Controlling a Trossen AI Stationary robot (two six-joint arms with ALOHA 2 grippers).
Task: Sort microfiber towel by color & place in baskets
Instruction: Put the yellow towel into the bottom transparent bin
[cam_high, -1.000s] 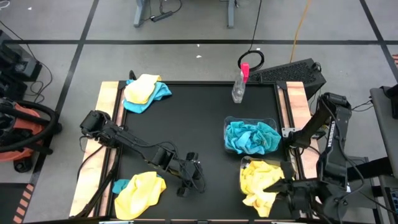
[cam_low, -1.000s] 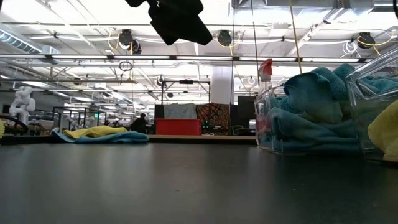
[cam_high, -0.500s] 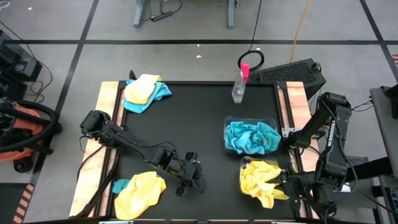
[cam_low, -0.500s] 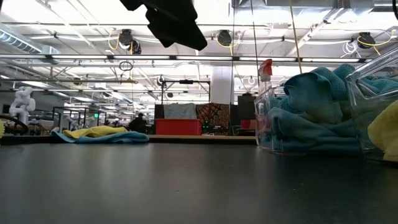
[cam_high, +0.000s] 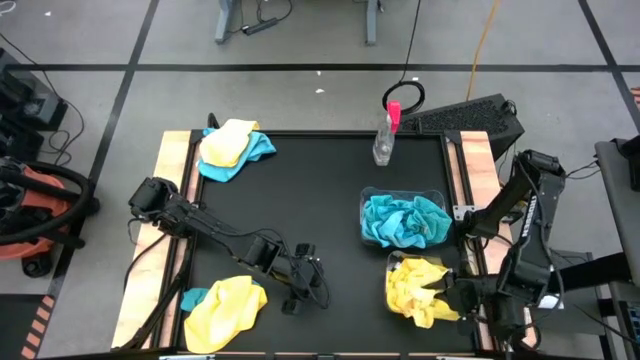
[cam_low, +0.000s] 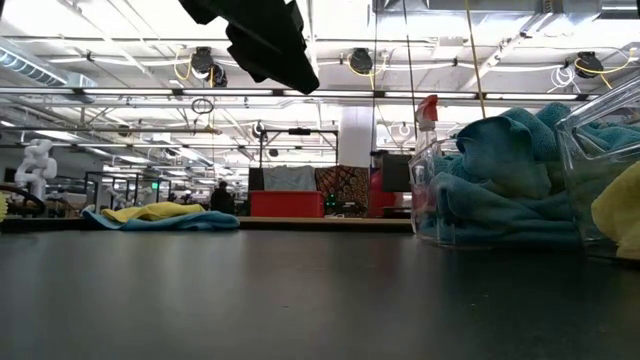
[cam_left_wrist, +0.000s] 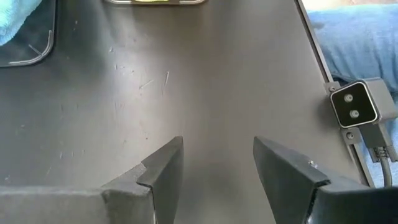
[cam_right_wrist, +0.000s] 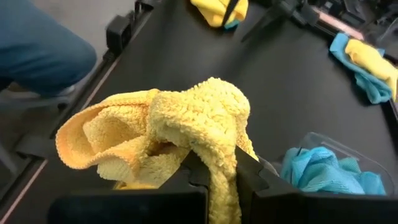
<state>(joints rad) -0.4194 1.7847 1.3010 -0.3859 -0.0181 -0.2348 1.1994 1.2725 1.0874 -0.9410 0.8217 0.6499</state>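
Note:
My right gripper (cam_right_wrist: 214, 177) is shut on a yellow towel (cam_right_wrist: 155, 134) at the near right, over the near basket (cam_high: 392, 262) that holds yellow towels. Just beyond it, the other basket (cam_high: 405, 220) holds blue towels (cam_right_wrist: 329, 171). My left gripper (cam_high: 305, 285) hovers open above the bare black mat (cam_left_wrist: 186, 81) near the front middle, with nothing between its fingers. A yellow towel lying on a blue one (cam_high: 232, 145) rests at the far left. Another such pair (cam_high: 225, 305) lies at the near left. My right gripper pinches a bunched fold of the yellow towel (cam_right_wrist: 214, 152) between its two fingers (cam_right_wrist: 249, 177), several layers thick. The fingers slant downward from the table's near right. The towel bulges up over the fingertips, and a loose loop (cam_right_wrist: 93, 140) sags to one side; its lower end is hidden.
A clear spray bottle with a pink top (cam_high: 385, 135) stands at the far edge, right of the middle. A small camera (cam_left_wrist: 354, 106) sits at the mat's near edge. A person's blue trouser leg (cam_right_wrist: 37, 50) shows beside the table. Wooden strips (cam_high: 172, 170) border the mat.
My right gripper has rolled at the wrist and shifted slightly toward the far edge with the yellow towel. The towel's trailing near end has been drawn in, and it now sits bunched more tightly over the near basket.

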